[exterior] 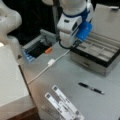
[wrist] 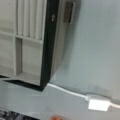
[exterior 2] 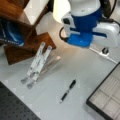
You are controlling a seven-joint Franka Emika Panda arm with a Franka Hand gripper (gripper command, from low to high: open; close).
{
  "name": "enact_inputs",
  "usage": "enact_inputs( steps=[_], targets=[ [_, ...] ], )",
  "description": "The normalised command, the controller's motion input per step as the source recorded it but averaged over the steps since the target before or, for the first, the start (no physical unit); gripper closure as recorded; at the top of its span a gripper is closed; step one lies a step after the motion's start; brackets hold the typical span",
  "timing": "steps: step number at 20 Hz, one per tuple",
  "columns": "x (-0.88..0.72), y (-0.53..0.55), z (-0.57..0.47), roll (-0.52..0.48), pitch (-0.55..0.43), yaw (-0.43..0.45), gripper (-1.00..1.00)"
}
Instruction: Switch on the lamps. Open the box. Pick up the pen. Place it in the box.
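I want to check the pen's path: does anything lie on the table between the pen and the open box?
Nothing visible does. In both front views the pen lies alone on bare table near the open box.

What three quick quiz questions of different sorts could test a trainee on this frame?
1. True or false: the box stands open, its compartmented lining showing.
2. Multiple choice: the pen is A) in the claw, B) lying on the table apart from the box, C) inside the box.
3. Fill in: the white cable on the table passes by a corner of the ____.

Key: 1 true. 2 B; in both front views the pen lies alone on the table. 3 box. A fingertip of the claw shows in the second front view; the arm hangs near the box's edge.
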Motion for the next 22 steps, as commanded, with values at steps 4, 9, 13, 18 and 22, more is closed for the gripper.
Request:
enact_inputs(
  steps=[4,9,13,18,22],
  targets=[
    [0.09,-0.25,-0.12,-0.278,-0.026,0.082,-1.0],
    [0.16,-0.2,-0.16,-0.179,-0.047,0.075,-1.0],
    [0.14,-0.13,-0.09,-0.213,-0.031,0.114,-1.0],
    [0.18,-0.17,-0.09,-0.193,-0.041,0.186,-1.0],
    [0.19,-0.17,-0.12,-0.215,-0.051,0.235,-1.0]
  ],
)
